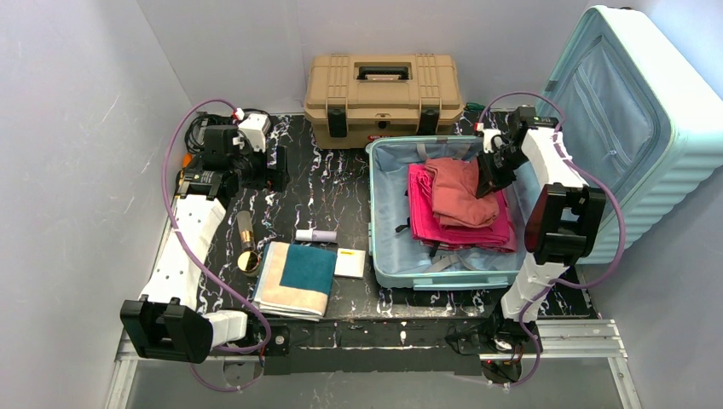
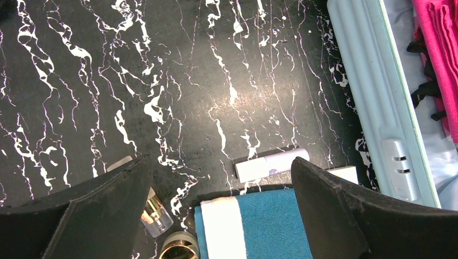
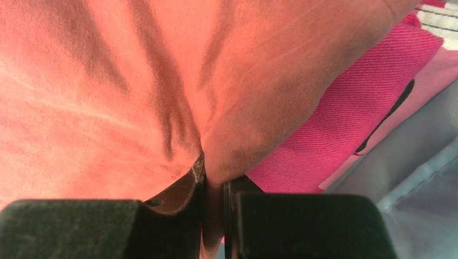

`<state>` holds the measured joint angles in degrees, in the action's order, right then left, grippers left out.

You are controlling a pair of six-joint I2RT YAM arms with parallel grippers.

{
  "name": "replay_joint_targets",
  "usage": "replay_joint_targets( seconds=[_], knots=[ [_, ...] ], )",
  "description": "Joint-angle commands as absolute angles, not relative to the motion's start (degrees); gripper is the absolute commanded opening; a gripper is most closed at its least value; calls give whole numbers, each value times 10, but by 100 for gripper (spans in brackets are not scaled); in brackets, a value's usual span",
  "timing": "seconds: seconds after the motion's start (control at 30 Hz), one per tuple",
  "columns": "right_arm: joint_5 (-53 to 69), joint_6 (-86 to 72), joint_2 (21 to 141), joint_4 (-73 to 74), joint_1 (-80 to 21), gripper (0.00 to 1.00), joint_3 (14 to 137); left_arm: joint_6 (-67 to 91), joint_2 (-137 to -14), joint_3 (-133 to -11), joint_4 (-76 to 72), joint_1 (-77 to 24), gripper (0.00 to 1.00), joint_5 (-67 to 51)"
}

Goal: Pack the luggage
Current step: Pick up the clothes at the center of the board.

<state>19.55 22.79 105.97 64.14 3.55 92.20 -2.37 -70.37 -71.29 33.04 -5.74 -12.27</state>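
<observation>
Inside the luggage [image 1: 426, 278], right end effector [image 1: 488, 187] pinches salmon garment [image 1: 456, 192], seemingly near the hinge edge; left end effector [image 2: 220, 162] gapes wide.

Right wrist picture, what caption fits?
Right fingers pinch salmon cloth lying on pink cloth in the luggage.

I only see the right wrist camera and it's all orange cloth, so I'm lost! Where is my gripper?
Observer: Your right gripper is inside the open luggage, pinching the orange cloth that lies on a pink stack.
Child: What's the other arm doing?
Observer: The left gripper hangs open over the table, holding nothing.
Child: Is anything outside the luggage?
Observer: A teal towel, a white tube, a gold bottle and a white card lie on the table left of the luggage.
</observation>
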Motion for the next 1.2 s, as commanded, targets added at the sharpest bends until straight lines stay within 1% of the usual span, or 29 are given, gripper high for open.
replay_joint_targets(
  seconds=[0.0, 0.27, 0.33, 0.5, 0.6, 0.77, 0.87, 0.9, 0.93, 0.97, 1.07, 1.17],
  knots=[
    [190, 241, 1059, 642, 40, 19, 963, -27, -685, -712, 331, -54, 98, -128],
    [178, 251, 1074, 647, 44, 27, 980, -25, -684, -709, 328, -54, 98, -131],
    [176, 252, 1076, 647, 45, 32, 981, -27, -681, -708, 330, -54, 98, -131],
    [147, 250, 1078, 641, 44, 49, 978, -33, -673, -698, 323, -54, 98, -128],
    [119, 250, 1067, 631, 45, 55, 972, -32, -678, -704, 327, -55, 98, -132],
    [77, 253, 1040, 614, 45, 70, 983, -28, -675, -709, 329, -54, 98, -135],
    [51, 257, 1022, 612, 45, 82, 1007, -27, -672, -705, 328, -54, 98, -137],
    [43, 260, 1017, 614, 44, 88, 1022, -26, -671, -703, 327, -54, 98, -138],
    [37, 264, 1012, 615, 45, 96, 1033, -27, -670, -701, 327, -54, 98, -138],
    [34, 269, 1008, 618, 45, 98, 1043, -26, -669, -699, 327, -54, 98, -138],
    [40, 283, 993, 635, 44, 98, 1071, -26, -670, -702, 329, -54, 98, -137],
    [54, 304, 962, 631, 45, 98, 1067, -27, -671, -713, 339, -54, 98, -139]
  ],
)
